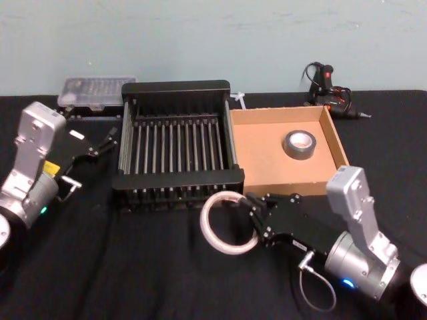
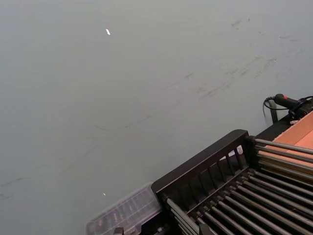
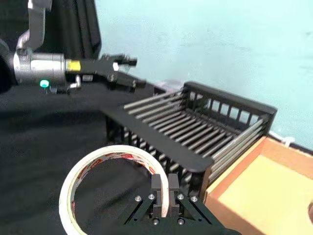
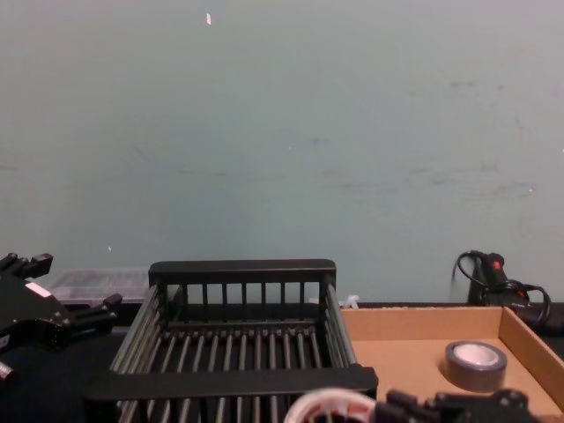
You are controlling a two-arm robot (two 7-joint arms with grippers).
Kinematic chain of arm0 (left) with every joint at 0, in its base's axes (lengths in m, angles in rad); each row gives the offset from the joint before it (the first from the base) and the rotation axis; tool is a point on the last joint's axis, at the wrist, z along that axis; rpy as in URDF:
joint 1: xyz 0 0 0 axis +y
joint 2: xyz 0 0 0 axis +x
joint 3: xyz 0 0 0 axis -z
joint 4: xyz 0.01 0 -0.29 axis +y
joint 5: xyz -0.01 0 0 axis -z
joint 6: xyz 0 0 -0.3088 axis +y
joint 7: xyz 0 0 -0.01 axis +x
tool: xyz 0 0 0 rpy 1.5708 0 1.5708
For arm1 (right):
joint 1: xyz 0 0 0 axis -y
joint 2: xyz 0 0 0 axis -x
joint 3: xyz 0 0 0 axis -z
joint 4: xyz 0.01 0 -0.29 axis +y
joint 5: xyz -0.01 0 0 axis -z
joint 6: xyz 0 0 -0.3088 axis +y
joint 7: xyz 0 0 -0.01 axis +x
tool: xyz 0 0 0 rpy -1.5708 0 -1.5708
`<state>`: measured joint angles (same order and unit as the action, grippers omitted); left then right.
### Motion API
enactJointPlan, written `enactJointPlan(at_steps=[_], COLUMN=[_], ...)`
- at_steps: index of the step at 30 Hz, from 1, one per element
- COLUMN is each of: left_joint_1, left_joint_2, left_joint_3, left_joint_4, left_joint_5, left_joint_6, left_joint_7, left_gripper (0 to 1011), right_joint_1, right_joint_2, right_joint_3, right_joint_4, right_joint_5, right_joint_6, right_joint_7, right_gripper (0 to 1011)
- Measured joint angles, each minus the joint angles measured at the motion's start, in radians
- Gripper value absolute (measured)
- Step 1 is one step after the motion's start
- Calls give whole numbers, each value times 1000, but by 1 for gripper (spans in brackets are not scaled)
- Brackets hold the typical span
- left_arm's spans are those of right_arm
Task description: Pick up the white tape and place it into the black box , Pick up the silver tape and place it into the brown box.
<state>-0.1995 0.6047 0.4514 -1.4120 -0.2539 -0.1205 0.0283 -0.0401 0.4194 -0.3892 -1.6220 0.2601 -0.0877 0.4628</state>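
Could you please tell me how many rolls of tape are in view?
2: the silver tape lies in the brown box; the white tape is gripped by the right gripper near the black box.

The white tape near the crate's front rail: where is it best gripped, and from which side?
Across the thin band, one finger inside the ring and one outside, coming from the robot's right. The white tape is a wide, thin hoop with an open centre, so only its wall fits between fingers. The right gripper holds it just so, in front of the black box.
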Motion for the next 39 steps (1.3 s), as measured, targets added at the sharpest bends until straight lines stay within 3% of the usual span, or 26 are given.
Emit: enactJointPlan(at_steps=[7, 16, 28, 39], left_joint_1=[0, 0, 0, 0], left_joint_2=[0, 0, 0, 0], left_joint_3=[0, 0, 0, 0], left_joint_4=[0, 0, 0, 0], left_joint_5=[0, 0, 0, 0], left_joint_6=[0, 0, 0, 0], left_joint_7=[0, 0, 0, 0], left_gripper=[1001, 1001, 1001, 1001], right_joint_1=[-8, -11, 22, 114], right_joint_2=[-10, -13, -50, -99], right_joint_3=[25, 40, 41, 33], right_joint_4=[-4, -11, 1, 63], right_joint_5=[46, 71, 74, 77], right_joint_6=[-45, -54, -19, 29], right_joint_7=[-6, -15, -58, -76], right_gripper=[87, 87, 87, 87])
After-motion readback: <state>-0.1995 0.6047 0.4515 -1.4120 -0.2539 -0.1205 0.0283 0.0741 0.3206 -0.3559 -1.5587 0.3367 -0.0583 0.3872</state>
